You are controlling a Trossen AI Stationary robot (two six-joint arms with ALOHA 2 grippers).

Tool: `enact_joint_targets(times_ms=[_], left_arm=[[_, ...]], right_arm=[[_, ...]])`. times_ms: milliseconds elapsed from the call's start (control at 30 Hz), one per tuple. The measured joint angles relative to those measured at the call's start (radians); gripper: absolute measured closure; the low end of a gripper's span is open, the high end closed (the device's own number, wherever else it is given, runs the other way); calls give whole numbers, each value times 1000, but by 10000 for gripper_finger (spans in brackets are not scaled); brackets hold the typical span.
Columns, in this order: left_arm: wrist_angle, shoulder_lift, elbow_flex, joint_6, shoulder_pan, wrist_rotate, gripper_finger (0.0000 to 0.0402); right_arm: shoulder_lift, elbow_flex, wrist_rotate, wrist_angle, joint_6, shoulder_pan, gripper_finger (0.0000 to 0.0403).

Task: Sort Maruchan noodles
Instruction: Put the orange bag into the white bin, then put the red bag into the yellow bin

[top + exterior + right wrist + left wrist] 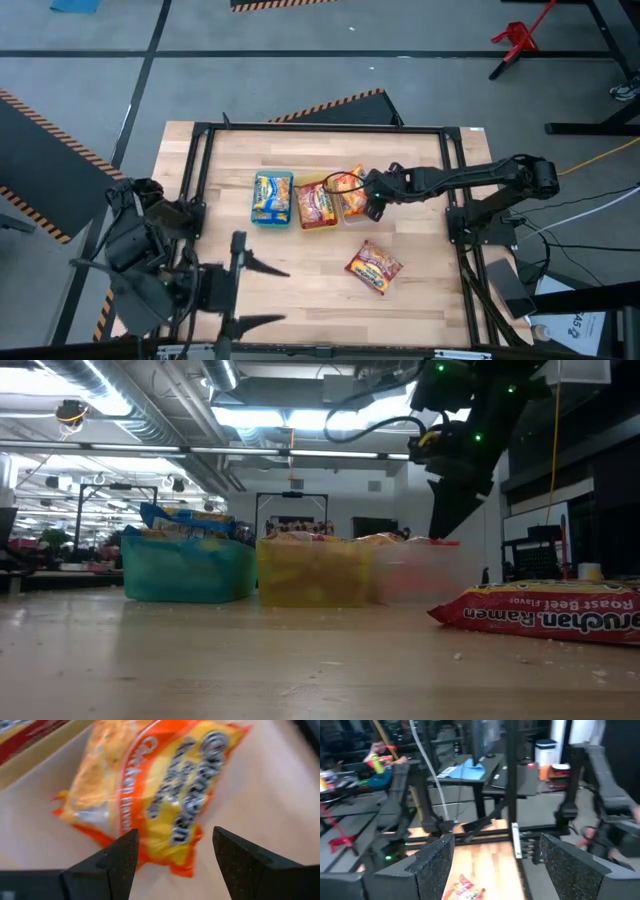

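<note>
Three trays stand in a row mid-table. The teal tray [272, 198] holds blue-yellow packets, the yellow tray [315, 206] holds red packets, and the clear tray [352, 200] holds orange ones. My right gripper [373, 205] hovers open at the clear tray. In the right wrist view its fingers [175, 855] stand on either side of one end of an orange packet [160, 790] without touching it. A red packet [373, 267] lies flat on the table nearer the front edge. My left gripper [272, 295] moves, open, high over the table's near left part.
A black frame rail [320, 128] runs around the wooden table top. In the low view the red packet [545, 610] lies to the right of the clear tray [415, 570]. Bare wood lies in front of the trays and to their left.
</note>
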Motion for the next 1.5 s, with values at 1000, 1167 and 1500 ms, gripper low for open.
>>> enact_joint_targets(times_ms=[1000,1167,1500], left_arm=[[103,67,0,19,-30,-180,112],[125,131,0,25,23,-209,112],[165,173,-1,8,67,-84,112]], right_arm=[[-2,166,21,140,-262,37,166],[-10,167,24,85,-337,3,166],[-33,246,-143,130,-246,1,166]])
